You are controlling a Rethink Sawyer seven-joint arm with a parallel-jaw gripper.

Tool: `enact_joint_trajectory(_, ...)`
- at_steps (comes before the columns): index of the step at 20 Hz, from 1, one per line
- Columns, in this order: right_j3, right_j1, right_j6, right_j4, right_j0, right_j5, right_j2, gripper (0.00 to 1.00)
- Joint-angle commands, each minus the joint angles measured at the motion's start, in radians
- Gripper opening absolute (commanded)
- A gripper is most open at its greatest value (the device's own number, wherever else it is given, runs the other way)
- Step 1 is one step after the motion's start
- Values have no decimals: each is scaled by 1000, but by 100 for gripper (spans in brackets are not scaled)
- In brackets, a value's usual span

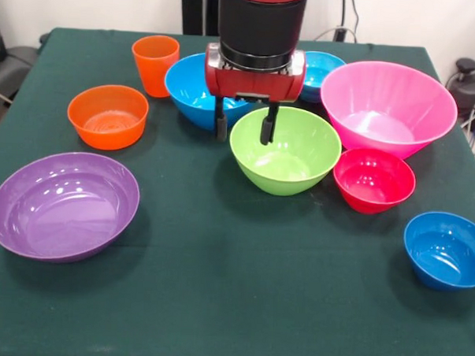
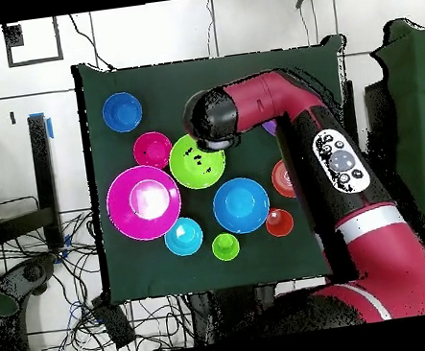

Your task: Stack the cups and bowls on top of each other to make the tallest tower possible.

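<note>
From the front, the gripper [image 1: 245, 125] hangs over the near left rim of the lime green bowl [image 1: 286, 152], near the middle of the worktop [image 1: 232, 304]. Its two fingers are apart and hold nothing. One finger is over the green bowl and the other is in front of the big blue bowl [image 1: 195, 93], which the arm partly hides. A small blue bowl [image 1: 321, 70] peeks out behind the arm near the far edge. The orange cup [image 1: 155, 62] stands by the far edge, with the orange bowl [image 1: 108, 115] beside it. The purple bowl [image 1: 61, 206] sits near one side edge. The huge pink bowl [image 1: 391, 102], the red bowl [image 1: 373, 178] and another small blue bowl [image 1: 446, 250] sit toward the other side.

From above, the arm [image 2: 351, 165] covers most of the purple bowl and part of the orange bowl [image 2: 282, 179]. A small green cup [image 2: 226, 247] shows near the worktop edge, beside the big blue bowl. The gripper is hidden under the arm's round end. No writing can be read.
</note>
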Motion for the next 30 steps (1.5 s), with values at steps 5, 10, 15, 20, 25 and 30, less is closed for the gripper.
enact_joint_trajectory(5,-129,81,-197,-7,21,148,-22,100)
enact_joint_trajectory(10,-204,83,-243,-5,40,240,-10,100)
enact_joint_trajectory(15,-315,117,-324,-35,60,311,10,100)
enact_joint_trajectory(20,-417,161,-419,-69,78,361,33,100)
enact_joint_trajectory(25,-551,247,-546,-82,90,391,75,100)
enact_joint_trajectory(30,-713,347,-641,-103,119,417,103,100)
